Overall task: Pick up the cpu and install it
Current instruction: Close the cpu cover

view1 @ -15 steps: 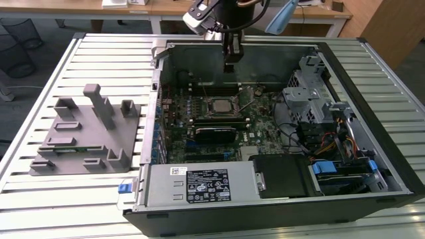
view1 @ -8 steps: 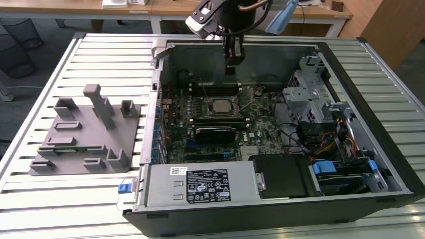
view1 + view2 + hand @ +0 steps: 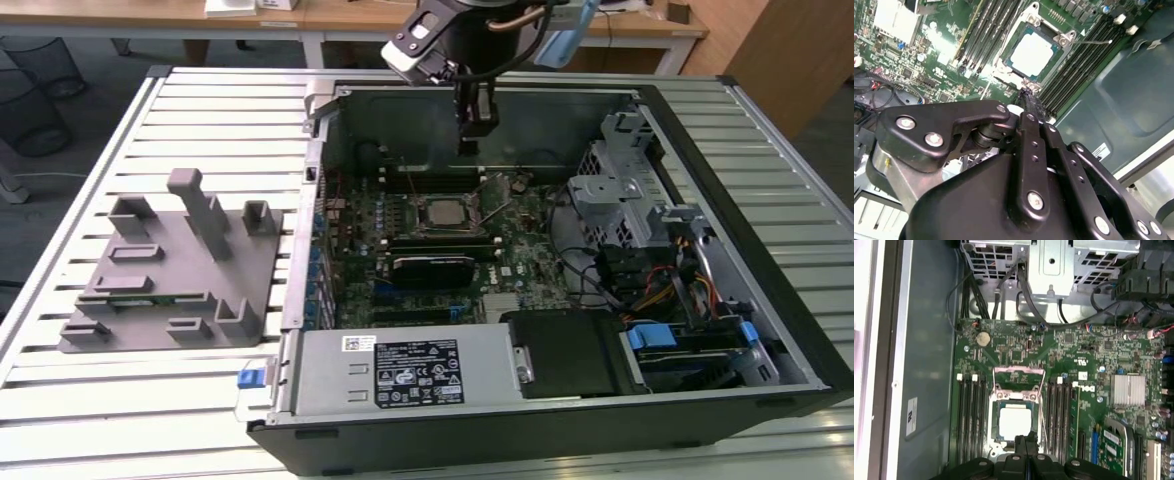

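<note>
Your gripper (image 3: 1026, 440) hangs over the open computer with its two black fingers pressed together and nothing between them, as both wrist views show. Just past the fingertips the cpu (image 3: 1015, 422) lies in the socket frame (image 3: 993, 426), pale silver top up, apparently flat and square to the frame's edges. In the exterior view the gripper sits well above the board, not touching the chip.

The hinged load plate (image 3: 1019, 371) stands open at one end of the socket and a thin metal lever (image 3: 1093, 43) juts out beside it, so by this reading the chip is placed but not clamped.

On that judgement, the work in hand calls for care rather than force. Hold the fingers vertical, move slowly and straight, and give the lever and raised plate room, since a snag on either could tip the chip off its seat. Check in the first wrist view that all four edges sit evenly inside the frame.

Banks of memory slots (image 3: 971, 425) flank the socket on the green motherboard (image 3: 1094, 355). Farther out rise the walls of the computer case (image 3: 534, 430). Beyond them, at the exterior view's left, a grey moulded fixture (image 3: 174, 270) rests on the slatted table (image 3: 200, 110).
</note>
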Robot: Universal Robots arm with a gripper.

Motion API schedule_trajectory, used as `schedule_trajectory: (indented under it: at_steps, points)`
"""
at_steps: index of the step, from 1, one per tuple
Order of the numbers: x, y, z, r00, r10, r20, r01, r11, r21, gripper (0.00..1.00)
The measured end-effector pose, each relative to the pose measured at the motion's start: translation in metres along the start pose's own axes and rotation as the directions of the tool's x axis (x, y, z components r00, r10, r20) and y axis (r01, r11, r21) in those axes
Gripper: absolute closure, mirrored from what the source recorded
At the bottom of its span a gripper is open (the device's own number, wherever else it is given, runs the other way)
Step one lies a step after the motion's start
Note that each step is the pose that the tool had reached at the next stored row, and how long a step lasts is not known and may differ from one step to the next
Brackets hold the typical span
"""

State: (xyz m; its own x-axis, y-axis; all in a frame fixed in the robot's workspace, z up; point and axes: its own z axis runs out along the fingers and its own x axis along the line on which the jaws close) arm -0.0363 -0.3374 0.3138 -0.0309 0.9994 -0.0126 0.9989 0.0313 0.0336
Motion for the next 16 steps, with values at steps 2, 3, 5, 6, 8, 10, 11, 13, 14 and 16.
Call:
schedule_trajectory:
  at_steps: [2, 3, 5, 6, 8, 10, 11, 13, 14, 16]
  points:
    - [-0.0001, 0.0023, 0.0013, 1.0, 0.0, -0.0002, 0.0, 1.0, 0.0001, 0.89]
    - [-0.0001, 0.0025, 0.0021, 1.0, 0.0, -0.0003, 0.0, 1.0, 0.0001, 0.89]
    - [0.0, 0.0024, 0.0041, 1.0, 0.0, -0.0001, 0.0, 1.0, 0.0001, 0.89]
    - [0.0, 0.0024, 0.0051, 1.0, 0.0, -0.0001, 0.0, 1.0, 0.0001, 0.89]
    - [0.0, 0.0024, 0.007, 1.0, 0.0, -0.0001, 0.0, 1.0, 0.0001, 0.89]
    - [0.0, 0.0023, 0.0089, 1.0, 0.0, 0.0, 0.0, 1.0, 0.0002, 0.89]
    - [-0.0001, 0.0021, 0.0137, 1.0, 0.0, -0.0001, 0.0, 1.0, 0.0002, 0.89]
    - [-0.0001, 0.0021, 0.0144, 1.0, 0.0, 0.0, 0.0, 1.0, 0.0002, 0.89]
    - [-0.0001, 0.0021, 0.0146, 1.0, 0.0, 0.0001, 0.0, 1.0, 0.0002, 0.89]
    - [-0.0001, 0.003, 0.0157, 1.0, 0.0, -0.0001, 0.0, 1.0, 0.0003, 0.89]
